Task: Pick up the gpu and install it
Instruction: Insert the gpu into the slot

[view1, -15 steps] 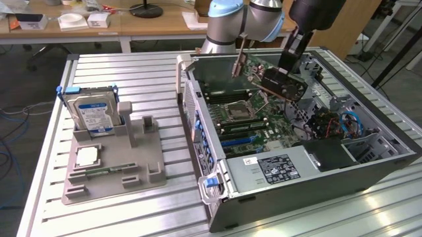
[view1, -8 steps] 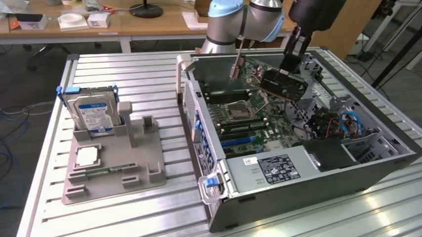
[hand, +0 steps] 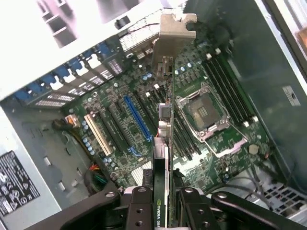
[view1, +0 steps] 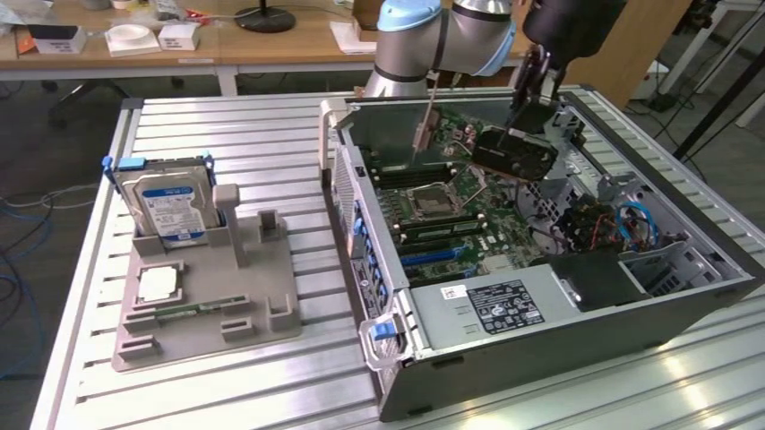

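While in gripper (hand: 165, 197), gpu (hand: 166, 153) bracket-end foremost

Your arm (view1: 436, 36) hangs at the exterior view's upper right, hand (view1: 535, 112) pointing down, clamped on the gpu (view1: 514, 152).

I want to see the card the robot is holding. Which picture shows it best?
The exterior view: there the gpu shows its dark flat face above the motherboard. The wrist view catches it edge-on, a thin strip clamped in the hand, ending in its silver bracket.
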### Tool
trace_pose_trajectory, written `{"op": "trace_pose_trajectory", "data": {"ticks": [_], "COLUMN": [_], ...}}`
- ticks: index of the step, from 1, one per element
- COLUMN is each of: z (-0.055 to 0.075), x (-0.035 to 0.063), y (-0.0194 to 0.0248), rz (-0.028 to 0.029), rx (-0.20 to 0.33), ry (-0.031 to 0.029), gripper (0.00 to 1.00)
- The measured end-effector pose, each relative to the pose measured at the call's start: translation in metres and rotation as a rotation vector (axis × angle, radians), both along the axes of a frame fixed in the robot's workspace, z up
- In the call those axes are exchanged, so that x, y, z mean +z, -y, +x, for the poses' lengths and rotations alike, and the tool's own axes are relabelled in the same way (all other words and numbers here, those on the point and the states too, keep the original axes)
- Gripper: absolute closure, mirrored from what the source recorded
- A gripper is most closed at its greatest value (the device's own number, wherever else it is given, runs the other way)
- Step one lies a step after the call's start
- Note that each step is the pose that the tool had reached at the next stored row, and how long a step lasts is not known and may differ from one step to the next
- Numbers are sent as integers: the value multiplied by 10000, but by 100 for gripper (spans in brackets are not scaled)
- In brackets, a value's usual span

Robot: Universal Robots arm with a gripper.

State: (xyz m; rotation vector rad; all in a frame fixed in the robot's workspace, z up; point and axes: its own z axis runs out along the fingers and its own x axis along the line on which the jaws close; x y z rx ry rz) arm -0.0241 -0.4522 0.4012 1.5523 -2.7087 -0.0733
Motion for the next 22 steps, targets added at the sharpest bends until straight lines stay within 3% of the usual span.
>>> {"op": "trace_pose_trajectory", "data": {"ticks": [22], "z": [0], "x": [-29], "y": [0], "rz": [0], "rx": [4010], "ry": [0], "gripper": [74]}}
